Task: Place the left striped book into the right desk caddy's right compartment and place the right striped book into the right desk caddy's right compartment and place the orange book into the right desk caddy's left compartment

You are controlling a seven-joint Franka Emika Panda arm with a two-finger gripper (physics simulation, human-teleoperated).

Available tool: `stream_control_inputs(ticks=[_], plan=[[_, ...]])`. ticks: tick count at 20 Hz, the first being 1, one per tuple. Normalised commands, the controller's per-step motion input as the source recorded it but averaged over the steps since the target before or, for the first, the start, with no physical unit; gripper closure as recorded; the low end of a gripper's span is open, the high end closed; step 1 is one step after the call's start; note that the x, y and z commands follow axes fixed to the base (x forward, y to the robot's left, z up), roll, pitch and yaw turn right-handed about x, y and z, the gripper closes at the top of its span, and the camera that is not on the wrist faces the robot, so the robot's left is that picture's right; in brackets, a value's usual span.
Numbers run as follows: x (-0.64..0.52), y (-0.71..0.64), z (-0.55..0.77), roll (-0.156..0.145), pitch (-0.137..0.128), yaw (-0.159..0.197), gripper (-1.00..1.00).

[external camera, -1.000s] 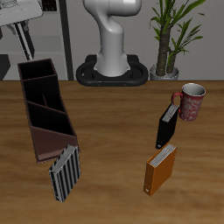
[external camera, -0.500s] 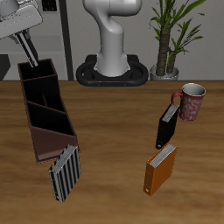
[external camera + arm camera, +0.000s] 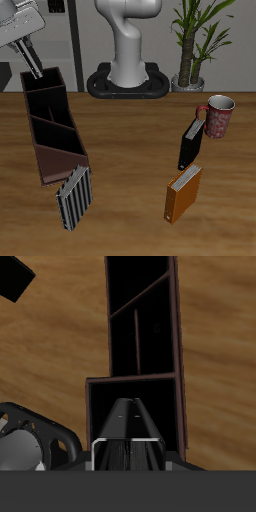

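Left striped book (image 3: pixel 128 421): a dark, thin slab is hanging edge-down between the pads, directly over the caddy's far end. It is judged to be the left one, going by task order.
Gripper (image 3: pixel 34 70): the jaws are clamping that book, and the fingertips are hovering at the rim of the right compartment (image 3: pixel 42 80).
Right striped book (image 3: pixel 75 198): it is standing on the table (image 3: pixel 130 190), just in front of the low front end of the caddy (image 3: pixel 45 160).
Orange book (image 3: pixel 184 193): it is standing well apart from the caddy, near the front edge, with the black book (image 3: pixel 190 145) just behind it.
Left compartment (image 3: pixel 52 138): it is showing black inside, with nothing visible in it.
Risk, drop: the book is sitting close to the back wall, so a corner could catch the rim and tip the book outside.
Risk, room: a slanted landing could be taking the space the second striped book needs.
Risk, nudge: pushing on a jammed book could shift the caddy and topple the book standing in front of it.
Risk, mix-up: the black book is standing next to the orange one.
Count: two striped books, one orange book, one black book, one caddy in view, one mug (image 3: pixel 218 115), one plant (image 3: pixel 195 40).
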Motion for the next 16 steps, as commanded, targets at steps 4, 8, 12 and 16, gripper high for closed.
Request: stream_control_inputs(ticks=[4,8,12,16], plan=[[0.11,-0.02,0.03,0.005,-0.008,-0.012,1.00],[0.16,-0.05,0.01,-0.004,-0.016,-0.001,1.00],[0.09,0.05,-0.17,0.025,0.020,-0.004,1.00],[0.07,0.03,-0.24,0.003,0.033,-0.008,1.00]])
